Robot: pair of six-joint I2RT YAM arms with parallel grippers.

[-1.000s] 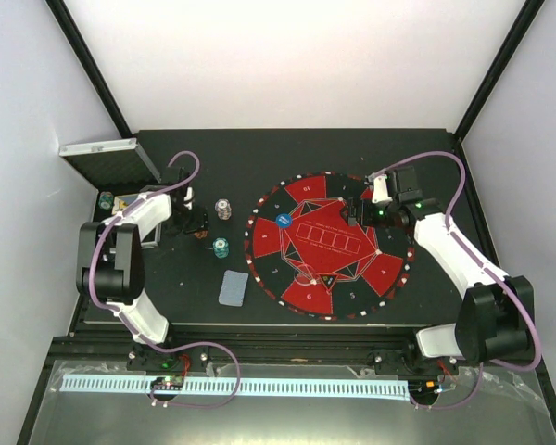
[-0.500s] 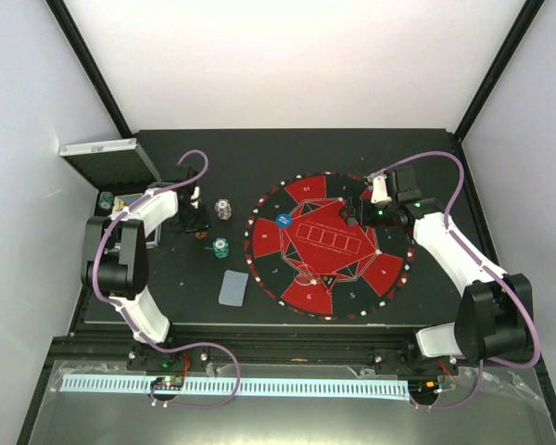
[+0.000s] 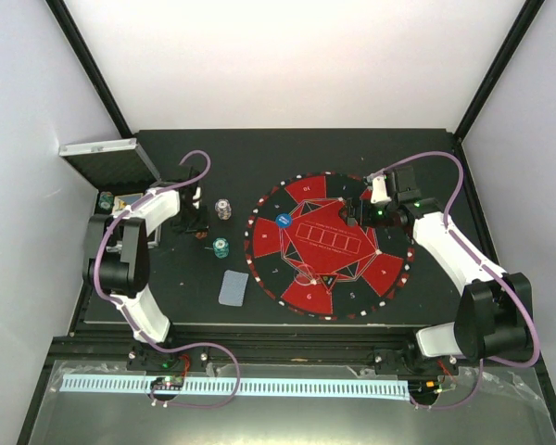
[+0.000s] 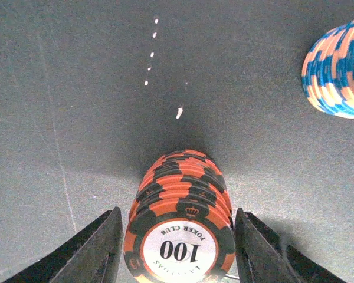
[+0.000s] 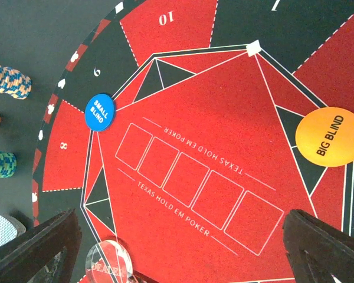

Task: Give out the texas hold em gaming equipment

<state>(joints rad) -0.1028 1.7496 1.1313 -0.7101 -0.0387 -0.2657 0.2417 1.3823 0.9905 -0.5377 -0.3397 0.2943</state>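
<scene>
On the dark table (image 4: 76, 88), left pincer (image 4: 178, 218) flanks an orange chip stack (image 4: 180, 191), grip unclear, tips cropped; right pincer (image 5: 183, 224) released.

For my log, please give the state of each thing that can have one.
Red stack: upright.
Left end effector: jaws around red stack, contact unclear.
Right end effector: open, empty.
Case: open.
Cards: face down.
Small blind button: face up.
Big blind button: face up.
</scene>
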